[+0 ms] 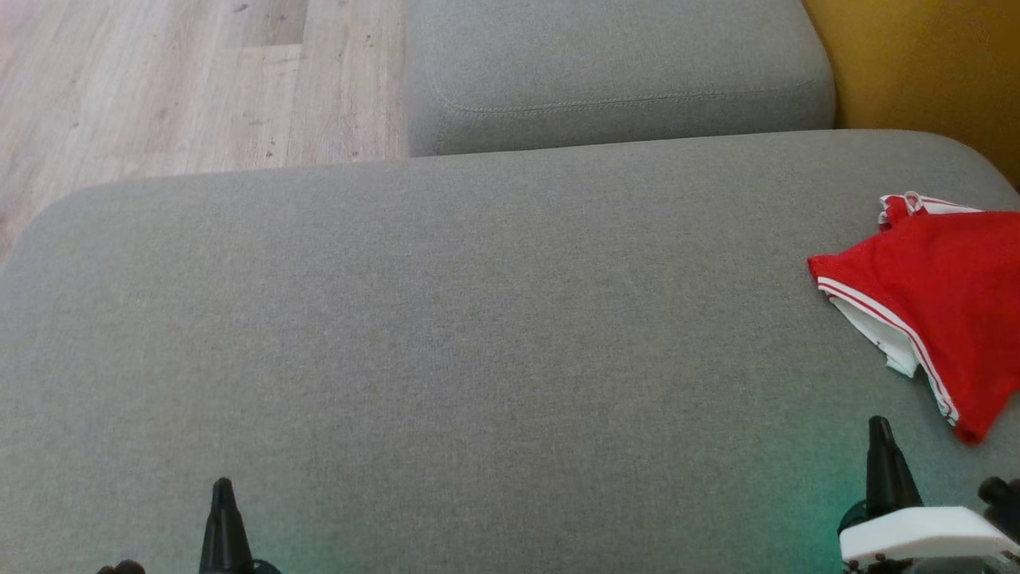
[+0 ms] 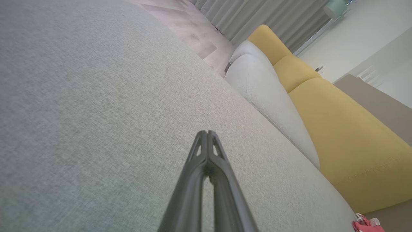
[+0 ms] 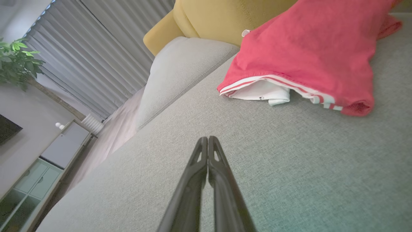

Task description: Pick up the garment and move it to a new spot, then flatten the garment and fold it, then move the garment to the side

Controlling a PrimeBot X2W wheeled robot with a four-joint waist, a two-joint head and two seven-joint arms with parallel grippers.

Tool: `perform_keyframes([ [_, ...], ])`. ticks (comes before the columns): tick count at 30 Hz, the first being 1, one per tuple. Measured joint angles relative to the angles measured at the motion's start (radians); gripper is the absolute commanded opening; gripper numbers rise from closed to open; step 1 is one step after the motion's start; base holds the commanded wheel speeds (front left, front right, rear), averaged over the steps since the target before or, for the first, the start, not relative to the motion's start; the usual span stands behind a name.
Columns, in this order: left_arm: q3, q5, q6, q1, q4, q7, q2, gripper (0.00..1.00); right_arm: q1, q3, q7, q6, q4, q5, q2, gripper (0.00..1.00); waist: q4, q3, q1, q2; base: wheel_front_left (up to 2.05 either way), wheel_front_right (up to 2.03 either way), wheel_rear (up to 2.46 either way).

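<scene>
The garment [image 1: 940, 295] is red with white stripes along its hem and lies folded at the right edge of the grey sofa seat [image 1: 478, 335]. In the right wrist view the garment [image 3: 309, 54] rests just beyond my right gripper [image 3: 208, 138], which is shut and empty. In the head view that right gripper [image 1: 879, 426] stands a little in front of the garment's near corner. My left gripper [image 1: 223, 486] is at the lower left, far from the garment, and its fingertips meet with nothing between them in the left wrist view [image 2: 207, 132]. A corner of the garment [image 2: 365, 224] shows there at the bottom right.
A second grey cushion [image 1: 613, 72] adjoins the seat at the back. A yellow backrest [image 1: 924, 64] rises at the back right. Wooden floor [image 1: 159, 80] lies beyond the seat's far left. Curtains [image 3: 106, 54] and a cabinet [image 3: 42, 174] stand further off.
</scene>
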Motion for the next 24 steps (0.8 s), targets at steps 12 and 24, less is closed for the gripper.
perform_keyframes([
  [12, 0.007, -0.143, -0.002, -0.039, 0.007, 0.035, 0.0, 0.0, -0.034, -0.011, 0.034, 0.0, -0.003, 0.171, 0.0, 0.0, 0.002, 0.005, 0.0, 0.0, 0.0, 0.0, 0.0],
  [24, 0.03, -0.287, -0.018, -0.077, 0.018, 0.07, 0.001, 0.0, -0.062, -0.016, 0.074, 0.0, -0.005, 0.345, 0.0, 0.0, 0.004, 0.01, 0.0, 0.0, 0.0, 0.0, 0.0],
])
